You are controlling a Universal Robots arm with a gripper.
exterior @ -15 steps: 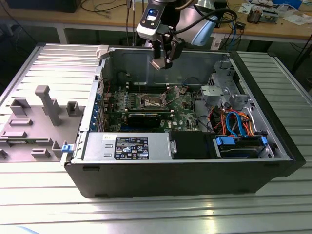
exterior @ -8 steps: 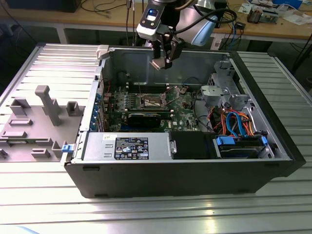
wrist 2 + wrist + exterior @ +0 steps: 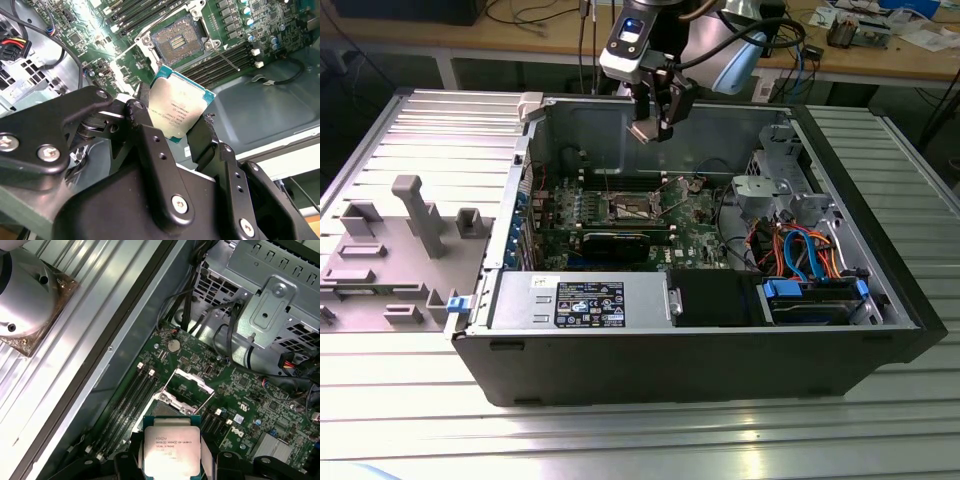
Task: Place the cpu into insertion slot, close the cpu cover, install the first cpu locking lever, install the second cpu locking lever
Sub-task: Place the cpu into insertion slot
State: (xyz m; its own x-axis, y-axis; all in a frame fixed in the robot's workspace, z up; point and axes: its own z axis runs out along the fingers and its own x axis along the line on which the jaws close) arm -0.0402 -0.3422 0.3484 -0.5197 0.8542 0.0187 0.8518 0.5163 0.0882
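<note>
Several lines of small print stood on the cpu (image 3: 171,450) in the first wrist view, and a printed label (image 3: 590,303) sat on the power supply (image 3: 520,298); none could be read.

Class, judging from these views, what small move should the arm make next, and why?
Probably lower the gripper toward the square dark-centred insertion slot: it grips the small flat silver-topped cpu above the green circuit board, the slot lies open, and the thin silvery cpu cover looks raised.

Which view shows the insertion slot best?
The second wrist view: the insertion slot lies open and unobstructed. In the first wrist view the cpu hides part; the exterior view shows it from afar.
</note>
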